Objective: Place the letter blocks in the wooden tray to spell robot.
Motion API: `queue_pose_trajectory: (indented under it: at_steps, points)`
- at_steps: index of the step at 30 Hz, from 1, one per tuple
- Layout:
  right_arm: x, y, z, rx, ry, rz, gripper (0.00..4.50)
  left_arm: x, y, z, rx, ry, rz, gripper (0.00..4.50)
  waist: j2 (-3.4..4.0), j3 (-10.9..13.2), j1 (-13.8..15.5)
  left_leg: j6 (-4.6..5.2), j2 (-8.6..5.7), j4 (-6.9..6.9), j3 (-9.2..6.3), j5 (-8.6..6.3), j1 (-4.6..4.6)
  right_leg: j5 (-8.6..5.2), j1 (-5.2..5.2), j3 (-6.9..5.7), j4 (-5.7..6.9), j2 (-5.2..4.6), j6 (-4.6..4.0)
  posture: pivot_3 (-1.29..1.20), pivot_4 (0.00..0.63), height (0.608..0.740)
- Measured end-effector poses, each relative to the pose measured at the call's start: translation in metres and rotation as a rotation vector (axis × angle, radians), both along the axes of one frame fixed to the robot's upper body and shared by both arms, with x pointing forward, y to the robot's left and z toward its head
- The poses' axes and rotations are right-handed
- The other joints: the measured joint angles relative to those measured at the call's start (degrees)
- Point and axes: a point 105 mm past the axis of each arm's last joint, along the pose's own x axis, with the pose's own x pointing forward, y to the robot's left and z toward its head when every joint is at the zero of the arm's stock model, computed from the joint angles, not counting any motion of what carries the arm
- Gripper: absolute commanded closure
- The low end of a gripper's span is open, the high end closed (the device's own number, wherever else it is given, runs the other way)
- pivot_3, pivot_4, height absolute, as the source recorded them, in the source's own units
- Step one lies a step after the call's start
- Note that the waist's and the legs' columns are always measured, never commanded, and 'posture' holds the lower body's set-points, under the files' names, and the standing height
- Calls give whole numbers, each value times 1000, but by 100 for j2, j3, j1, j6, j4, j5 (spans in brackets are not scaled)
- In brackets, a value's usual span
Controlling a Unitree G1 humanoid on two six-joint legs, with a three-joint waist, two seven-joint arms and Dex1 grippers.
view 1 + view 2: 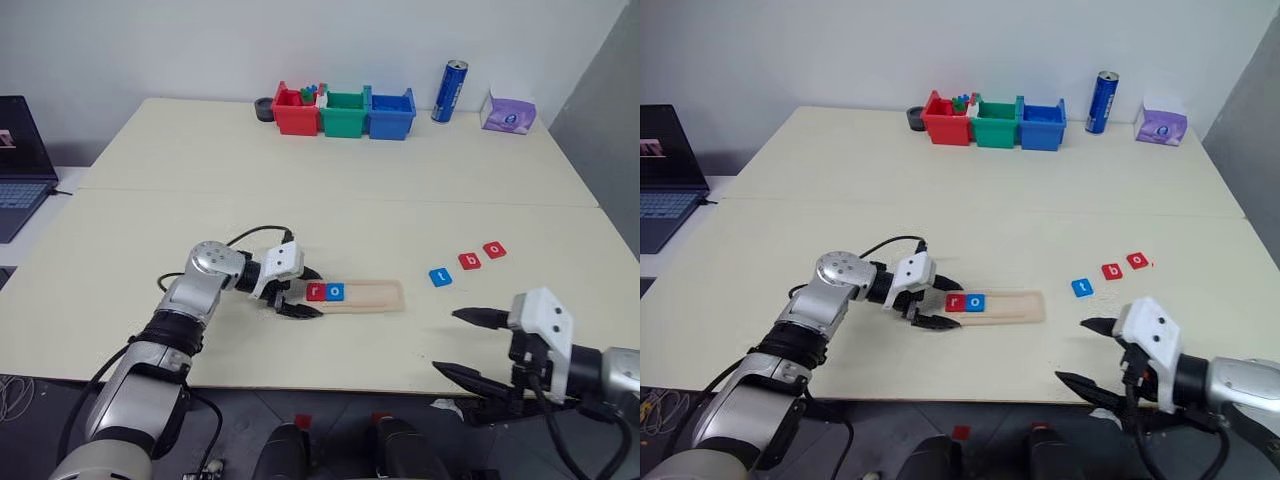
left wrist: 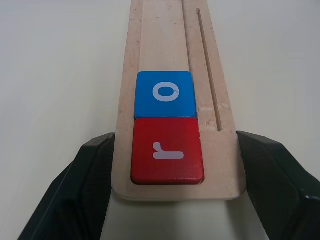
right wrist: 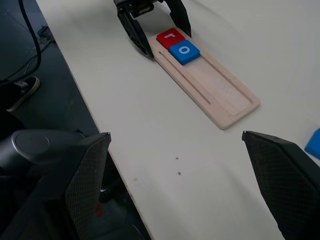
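The wooden tray (image 1: pixel 375 296) lies flat near the table's front, a red "r" block (image 1: pixel 316 292) and a blue "o" block (image 1: pixel 335 292) side by side at its left end. My left gripper (image 1: pixel 310 292) is shut on that end of the tray, one finger (image 2: pixel 90 175) pressed against each long side. To the right of the tray, three blocks lie in a slanted row on the table: a blue "t" (image 1: pixel 440 277), a red "b" (image 1: pixel 470 261) and a red "o" (image 1: pixel 494 249). My right gripper (image 1: pixel 446 341) hangs open and empty by the front edge, nearer than those blocks.
Red (image 1: pixel 296 110), green (image 1: pixel 345 113) and blue (image 1: pixel 391 113) bins stand at the table's far edge, with a blue can (image 1: pixel 450 91) and a purple packet (image 1: pixel 508 111) to their right. A laptop (image 1: pixel 20 165) sits off the table's left side.
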Motion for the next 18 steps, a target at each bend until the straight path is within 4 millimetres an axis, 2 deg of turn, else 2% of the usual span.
queue_pose_trajectory:
  at_steps: [8, 18]
  points:
    - [-6, -8, -7, -23, 22, -47, 0, -7, -18, -4, -2, 8, -71, 1120, 0, 0, -18, 0, -1, 0, 1, 0, 4, 0, 0, 3, 2, 7, 0, 0, 150, 740]
    - [-6, -9, -8, -23, 8, -59, 0, -9, -32, -3, -1, -2, -43, 1120, 0, 0, -21, 0, 0, 0, 2, 0, 4, 0, 0, 5, 2, 6, 0, 0, 150, 740]
